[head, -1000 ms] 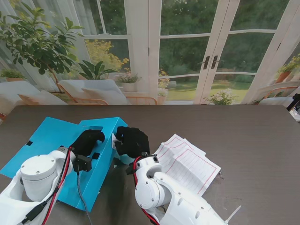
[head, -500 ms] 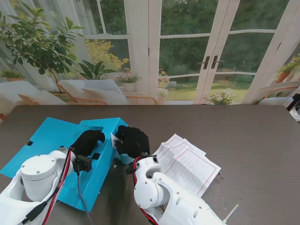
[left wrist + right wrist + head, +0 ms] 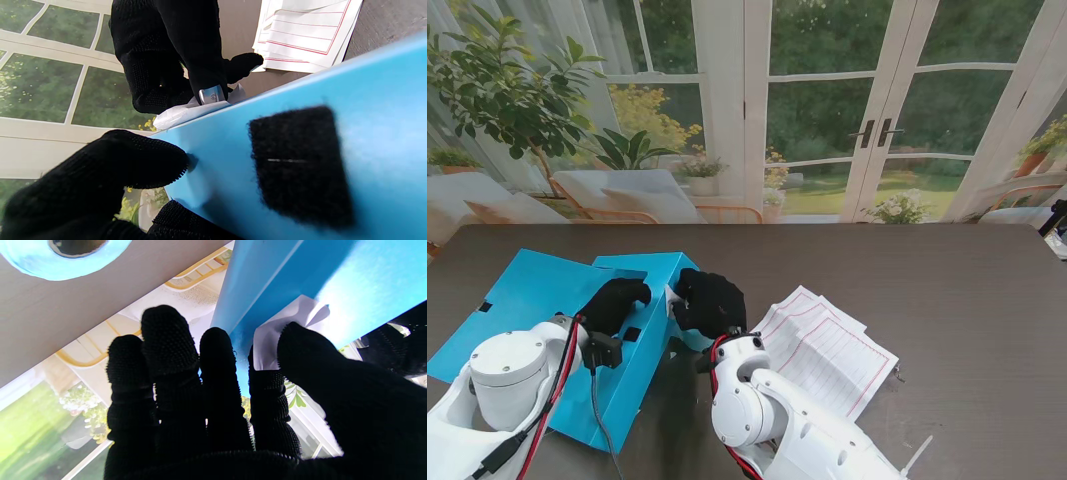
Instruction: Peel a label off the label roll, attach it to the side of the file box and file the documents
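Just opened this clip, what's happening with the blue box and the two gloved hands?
The right hand is pressing a white label against the edge of the blue file box, thumb on the paper. The left hand grips the box panel to steady it. The documents lie on the table to the right, not yet filed. The label roll sits nearby.

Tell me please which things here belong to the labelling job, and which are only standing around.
Belong to the job: file box, white label, label roll, documents, left hand, right hand.

Only standing around: potted plant, glass doors, outside chairs.
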`<state>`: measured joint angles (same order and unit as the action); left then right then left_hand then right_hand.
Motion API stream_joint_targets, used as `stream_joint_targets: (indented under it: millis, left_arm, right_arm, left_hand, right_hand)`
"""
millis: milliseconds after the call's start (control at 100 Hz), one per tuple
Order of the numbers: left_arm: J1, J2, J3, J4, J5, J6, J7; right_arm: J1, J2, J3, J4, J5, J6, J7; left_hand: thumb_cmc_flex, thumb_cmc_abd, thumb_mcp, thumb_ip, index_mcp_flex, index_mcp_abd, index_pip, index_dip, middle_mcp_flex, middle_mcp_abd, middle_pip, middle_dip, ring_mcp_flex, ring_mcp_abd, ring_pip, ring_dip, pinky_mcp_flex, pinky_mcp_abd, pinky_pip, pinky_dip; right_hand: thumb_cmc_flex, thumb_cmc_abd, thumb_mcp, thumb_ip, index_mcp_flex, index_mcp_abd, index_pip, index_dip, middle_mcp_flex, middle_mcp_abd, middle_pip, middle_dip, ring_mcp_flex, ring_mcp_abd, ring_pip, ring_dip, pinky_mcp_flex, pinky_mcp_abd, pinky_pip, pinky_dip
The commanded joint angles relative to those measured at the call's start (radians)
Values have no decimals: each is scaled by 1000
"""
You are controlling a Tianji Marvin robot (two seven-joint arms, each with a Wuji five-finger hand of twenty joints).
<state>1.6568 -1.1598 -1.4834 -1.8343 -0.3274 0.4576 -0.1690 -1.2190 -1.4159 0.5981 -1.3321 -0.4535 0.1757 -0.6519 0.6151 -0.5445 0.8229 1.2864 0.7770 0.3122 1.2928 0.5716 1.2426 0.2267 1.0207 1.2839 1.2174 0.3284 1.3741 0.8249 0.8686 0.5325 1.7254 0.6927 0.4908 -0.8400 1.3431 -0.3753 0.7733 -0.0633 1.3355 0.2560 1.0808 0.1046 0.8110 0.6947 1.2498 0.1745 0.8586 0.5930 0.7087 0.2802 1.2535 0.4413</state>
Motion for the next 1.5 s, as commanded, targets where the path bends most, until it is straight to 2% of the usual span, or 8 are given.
stream_joint_targets:
  millis: [0,320,520,640,1100,1170,1230,1490]
  left_arm:
    - [-1,-1,-1,-17,-3,-5,-27]
    - [6,-1,-2,-29,-1,3,-26]
    - [6,0,-2,-31,2,10,-27]
    - [7,-2,-1,-34,4,18,-22]
    - [8,0,-6,-42,6,30,-25]
    - [8,1,-7,-43,6,30,-29]
    - [8,2,-8,-43,5,29,-35]
    - [8,4,-11,-41,5,30,-42]
  right_arm:
    - [-9,-6,-2,2,-2,6,11]
    - [-11,-6,7,11,5,2,4]
    - [-22,3,18,-5,3,0,6]
    - [-33,14,28,-29,-5,3,14]
    - [-41,25,39,-46,-12,9,29]
    - [-41,25,37,-44,-17,12,27]
    - [-42,24,37,-44,-17,17,26]
    - [-52,28,40,-59,-25,26,23]
  left_hand:
    - [46,26,89,-11,-17,76,64,21,36,-153,78,14,36,-49,74,-8,22,-20,97,-3]
    - [45,28,89,-11,-17,77,63,22,36,-152,78,13,37,-49,75,-9,22,-20,97,-3]
    - [44,30,90,-12,-18,75,63,23,35,-152,78,14,37,-49,75,-9,22,-20,97,-2]
    - [44,30,90,-13,-19,76,63,23,35,-152,78,14,36,-49,75,-10,22,-20,97,-2]
    - [43,32,91,-13,-19,76,62,24,33,-150,78,15,35,-49,75,-10,22,-20,96,-2]
    - [43,32,91,-14,-20,76,62,24,33,-150,78,15,35,-49,75,-10,22,-20,96,-2]
    - [42,33,91,-14,-20,76,61,24,33,-150,78,15,35,-49,75,-10,22,-20,96,-1]
    - [42,34,92,-14,-19,77,60,24,33,-150,78,16,35,-49,75,-10,21,-20,96,-1]
  right_hand:
    - [-36,18,-16,21,-64,14,-48,-53,-40,14,21,-15,-40,6,9,-4,-140,11,22,23]
    - [-86,57,-29,38,-122,62,-102,-66,-125,28,24,-47,-105,22,2,-16,-176,13,22,35]
    - [-122,101,-30,98,-139,93,-200,-30,-162,37,21,-90,-130,28,-1,-29,-189,13,17,46]
    - [-134,113,-33,114,-137,96,-220,-19,-169,40,12,-99,-134,27,-3,-31,-192,14,16,48]
    - [-104,122,-4,101,-154,95,-242,-31,-181,42,4,-114,-142,26,-7,-34,-194,15,14,52]
    - [-116,139,-4,144,-166,104,-269,-15,-192,44,5,-118,-145,30,-6,-34,-197,14,14,54]
    - [-133,161,-11,217,-188,116,-340,106,-210,47,4,-126,-156,33,-6,-35,-205,13,11,57]
    - [-162,163,-41,215,-282,137,-396,107,-272,54,1,-132,-202,41,0,-33,-229,10,13,62]
